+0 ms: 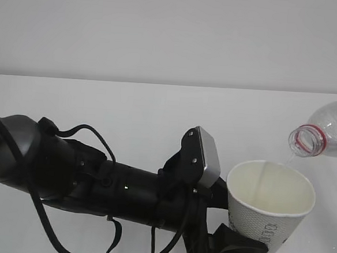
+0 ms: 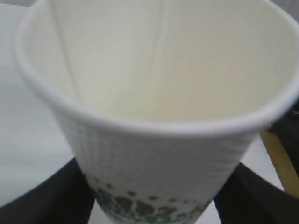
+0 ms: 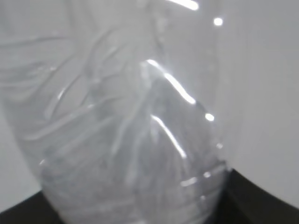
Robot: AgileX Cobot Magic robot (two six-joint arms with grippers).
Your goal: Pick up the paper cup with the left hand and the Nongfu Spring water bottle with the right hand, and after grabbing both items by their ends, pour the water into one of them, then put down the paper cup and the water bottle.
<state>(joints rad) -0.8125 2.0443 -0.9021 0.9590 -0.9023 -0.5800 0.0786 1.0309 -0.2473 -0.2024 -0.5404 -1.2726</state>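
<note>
White paper, thin and dimpled: the paper cup (image 1: 269, 212) hangs in the air above the desk (image 1: 129, 109), upright, pinched low on its body between the black fingers (image 1: 238, 246) of the left hand (image 2: 149, 198). The left wrist view shows a dark finger on either side of the cup's base, so it is held. Just above and to the right of its rim, the Nongfu Spring water bottle (image 1: 330, 135) lies tipped nearly flat, open mouth with the red ring aimed at the cup. A thin thread of water (image 1: 287, 159) seems to drop from the lip onto the near rim.

The right hand itself I cannot see from outside; its wrist view shows dark fingers (image 3: 261, 196) beside the bottle's ribbed body, apparently gripping it.

The stream lands very close to the rim, so a slight drift could spill water onto the desk. Squeezing the soft cup harder could buckle it.
</note>
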